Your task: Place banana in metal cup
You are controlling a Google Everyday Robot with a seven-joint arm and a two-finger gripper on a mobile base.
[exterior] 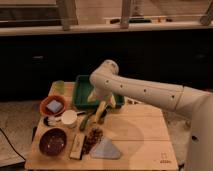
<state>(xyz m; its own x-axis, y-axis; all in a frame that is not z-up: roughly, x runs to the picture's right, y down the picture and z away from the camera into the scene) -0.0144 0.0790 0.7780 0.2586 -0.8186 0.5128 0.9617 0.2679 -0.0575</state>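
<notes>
The banana [102, 112], yellow and slightly curved, lies on the wooden table [145, 140] just in front of the green tray [82, 95]. My gripper [103, 104] hangs from the white arm [145, 92] right over the banana's far end, well above it. A pale round cup [69, 118], apparently the metal cup, stands upright to the left of the banana, about a hand's width away. A green cucumber-like vegetable [86, 121] lies between the cup and the banana.
An orange bowl with a blue sponge [54, 106] and a yellow-green cup [60, 86] stand at the far left. A brown bowl [52, 141], a white bar [77, 146], a brown lumpy thing [93, 139] and a blue cloth [106, 149] lie along the front.
</notes>
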